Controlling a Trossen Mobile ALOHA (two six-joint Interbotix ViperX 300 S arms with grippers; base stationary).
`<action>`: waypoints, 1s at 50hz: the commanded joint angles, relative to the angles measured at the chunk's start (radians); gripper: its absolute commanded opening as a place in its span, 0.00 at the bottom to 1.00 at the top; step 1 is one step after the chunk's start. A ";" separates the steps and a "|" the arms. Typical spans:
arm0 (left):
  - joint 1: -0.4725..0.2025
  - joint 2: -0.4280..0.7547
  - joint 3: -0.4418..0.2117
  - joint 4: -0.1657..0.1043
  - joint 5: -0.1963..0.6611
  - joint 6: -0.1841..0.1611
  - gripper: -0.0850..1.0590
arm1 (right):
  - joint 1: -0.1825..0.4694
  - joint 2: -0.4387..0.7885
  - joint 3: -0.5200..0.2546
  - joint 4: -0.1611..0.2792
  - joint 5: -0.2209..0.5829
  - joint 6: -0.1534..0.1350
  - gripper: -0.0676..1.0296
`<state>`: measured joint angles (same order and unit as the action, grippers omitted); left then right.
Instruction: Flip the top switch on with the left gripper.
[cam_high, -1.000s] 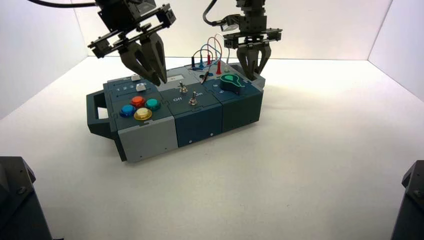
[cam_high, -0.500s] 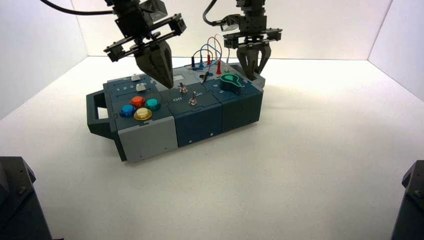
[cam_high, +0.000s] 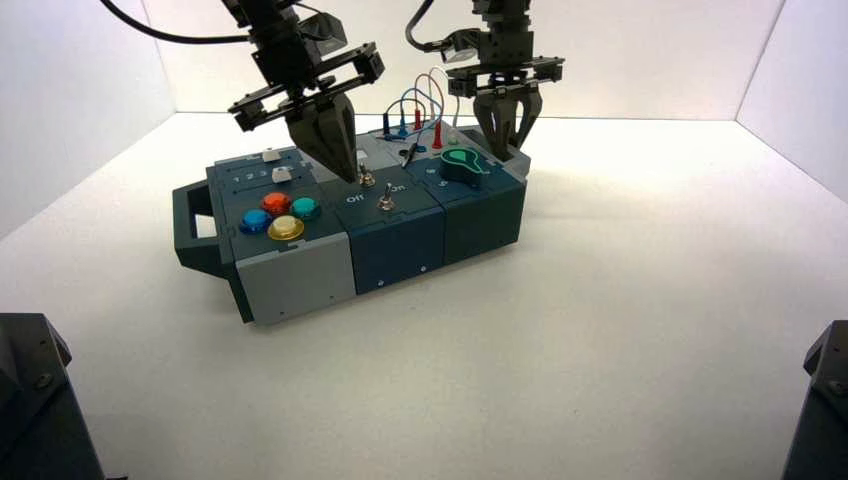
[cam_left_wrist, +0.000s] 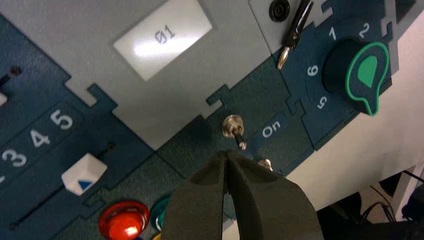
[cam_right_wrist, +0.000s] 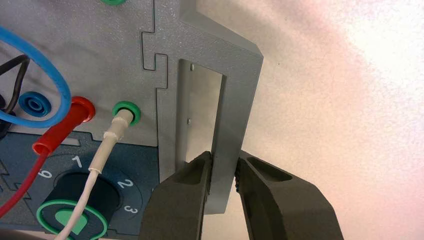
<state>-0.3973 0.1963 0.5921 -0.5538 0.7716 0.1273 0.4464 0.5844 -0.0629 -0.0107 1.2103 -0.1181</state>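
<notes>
Left gripper (cam_high: 352, 176)'s up left of center, fingers shut, right by the top switch (cam_high: 366, 179); right gripper (cam_high: 507, 152), top center, has its fingers closed on the gray handle (cam_right_wrist: 232, 110).

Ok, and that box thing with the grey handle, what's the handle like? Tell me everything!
The grey handle is a smooth, plastic-looking bar with angled corners, making a frame around a long opening. It sits at the box's far right end, beside the panel with plugged-in wires. The right gripper is closed around its bar, one finger on each side.
</notes>
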 joint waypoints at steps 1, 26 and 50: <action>-0.006 -0.009 -0.037 -0.005 0.003 0.000 0.05 | 0.055 -0.018 -0.018 0.018 0.003 -0.035 0.04; -0.051 0.008 -0.084 -0.015 0.014 -0.008 0.05 | 0.055 -0.012 -0.025 0.018 0.003 -0.040 0.04; -0.080 0.018 -0.107 -0.029 0.015 -0.018 0.05 | 0.055 -0.011 -0.025 0.020 0.005 -0.044 0.04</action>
<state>-0.4188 0.2408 0.5277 -0.5522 0.7915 0.1135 0.4449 0.5906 -0.0675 -0.0092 1.2134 -0.1335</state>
